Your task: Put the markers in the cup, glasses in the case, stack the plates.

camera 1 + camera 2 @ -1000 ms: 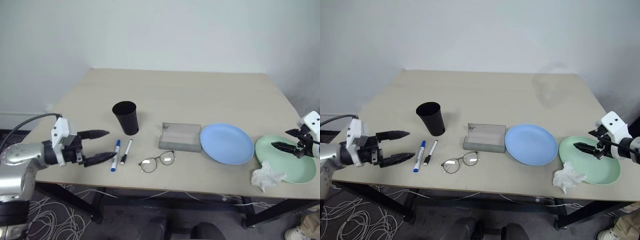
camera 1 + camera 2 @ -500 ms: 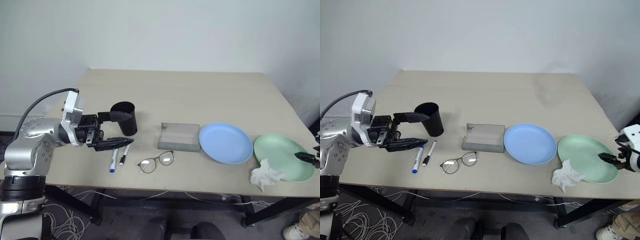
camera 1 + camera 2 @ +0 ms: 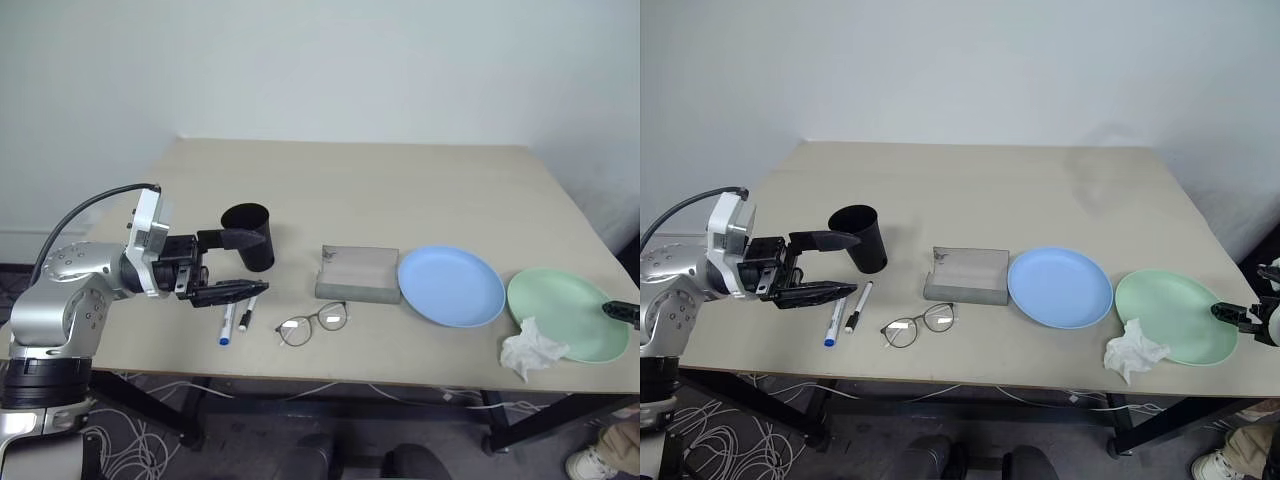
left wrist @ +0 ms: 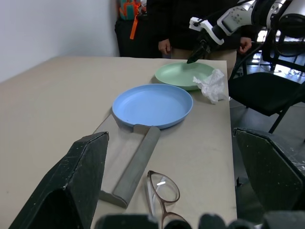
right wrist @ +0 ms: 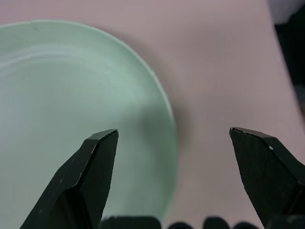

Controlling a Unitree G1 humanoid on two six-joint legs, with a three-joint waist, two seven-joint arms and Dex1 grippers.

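Observation:
The black cup [image 3: 249,235] stands at the table's left. In front of it lie the blue-capped marker [image 3: 227,322] and the black-capped marker [image 3: 249,308]. My left gripper [image 3: 857,263] is open and level, with its upper finger in front of the cup and its lower finger over the markers' far ends. The glasses [image 3: 313,323] lie before the grey case [image 3: 359,274]. To the right sit the blue plate [image 3: 451,286] and the green plate [image 3: 565,313]. My right gripper [image 5: 174,138] is open over the green plate's right rim, holding nothing.
A white wad of plastic [image 3: 532,347] rests on the green plate's near edge. A person [image 4: 190,24] stands beyond the table's right end, next to a black chair [image 4: 267,90]. Cables lie on the floor under the table's left side.
My left gripper has risen and swung right from the table's left edge to the cup and markers. My right gripper has drawn back from above the green plate to its right rim.

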